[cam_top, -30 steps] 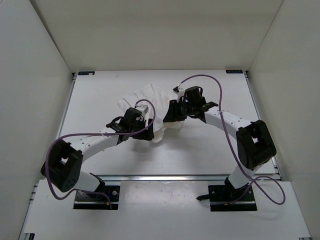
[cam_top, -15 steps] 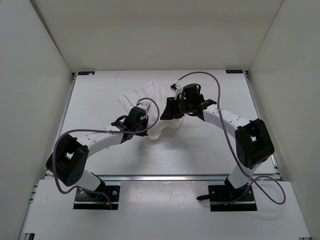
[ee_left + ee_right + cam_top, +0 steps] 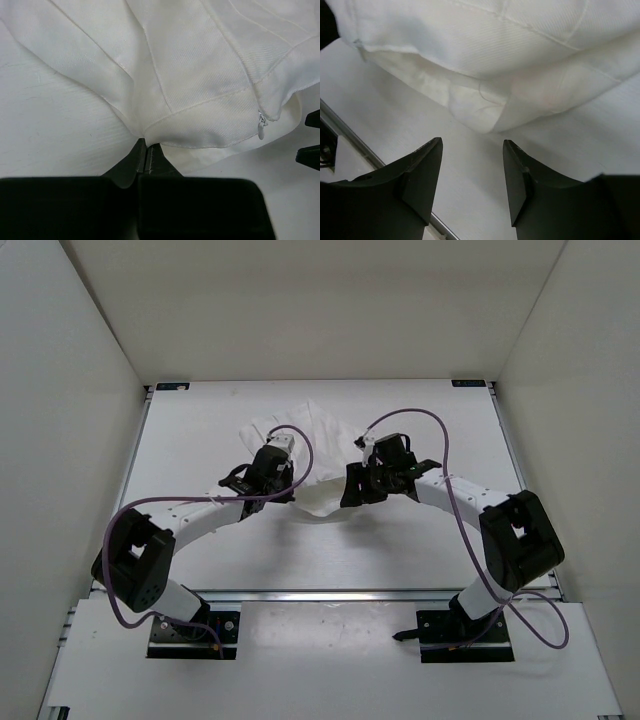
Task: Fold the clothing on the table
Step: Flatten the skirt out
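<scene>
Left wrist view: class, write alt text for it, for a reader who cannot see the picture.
The left claw, its black jaws shut, pinches the hem of the white clothing where two folds meet. The fabric fans up and away over the white table, with a small zip pull near its right side.

The left gripper (image 3: 144, 150) has shifted a little toward 12 o'clock, and its jaws, wide apart 1 second ago, are now pinched together on the hem of the clothing (image 3: 190, 75). The right gripper (image 3: 472, 145) has drawn back toward 6 o'clock with its jaws spread wider, the cloth's corner just beyond its tips. The garment's near edge now reaches further toward 3 o'clock
</scene>
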Available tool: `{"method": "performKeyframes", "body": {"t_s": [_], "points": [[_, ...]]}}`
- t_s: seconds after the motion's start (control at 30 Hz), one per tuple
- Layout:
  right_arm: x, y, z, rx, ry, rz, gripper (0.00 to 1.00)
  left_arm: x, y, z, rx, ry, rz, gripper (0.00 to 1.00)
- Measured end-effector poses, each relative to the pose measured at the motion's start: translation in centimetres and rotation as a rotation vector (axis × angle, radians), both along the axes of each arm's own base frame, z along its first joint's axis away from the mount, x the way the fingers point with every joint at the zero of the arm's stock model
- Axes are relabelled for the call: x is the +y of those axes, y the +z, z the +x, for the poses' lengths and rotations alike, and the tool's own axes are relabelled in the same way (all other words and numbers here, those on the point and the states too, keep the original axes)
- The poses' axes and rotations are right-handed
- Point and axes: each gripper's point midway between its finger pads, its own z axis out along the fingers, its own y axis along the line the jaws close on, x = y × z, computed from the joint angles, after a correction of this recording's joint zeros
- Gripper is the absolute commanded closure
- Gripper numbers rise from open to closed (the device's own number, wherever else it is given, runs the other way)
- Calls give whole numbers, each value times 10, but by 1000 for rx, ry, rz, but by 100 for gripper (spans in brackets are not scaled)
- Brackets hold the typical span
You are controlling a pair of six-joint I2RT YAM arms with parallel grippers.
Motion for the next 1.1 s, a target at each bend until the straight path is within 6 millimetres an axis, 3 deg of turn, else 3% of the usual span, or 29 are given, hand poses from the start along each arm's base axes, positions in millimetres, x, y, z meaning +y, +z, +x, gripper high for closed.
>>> {"method": "performKeyframes", "body": {"t_s": [0.37,0.57,0.77,0.83,0.97,1.1], "points": [[-25,-13,32,-79,-130,-123,43,4,17,3,-16,28,-52,100],[-17,-9,54,-127,-129,-139,41,3,19,1,-13,21,-62,100],[2,-17,46,-142,-83,-168,39,1,19,0,-8,15,-71,100],[5,-24,43,-153,-66,-205,43,0,19,0,-6,15,-74,100],[1,-42,43,-155,-70,-307,61,0,19,0,-5,14,-76,100],[-23,-51,53,-151,-135,-390,96,2,18,0,-3,20,-76,100]]}}
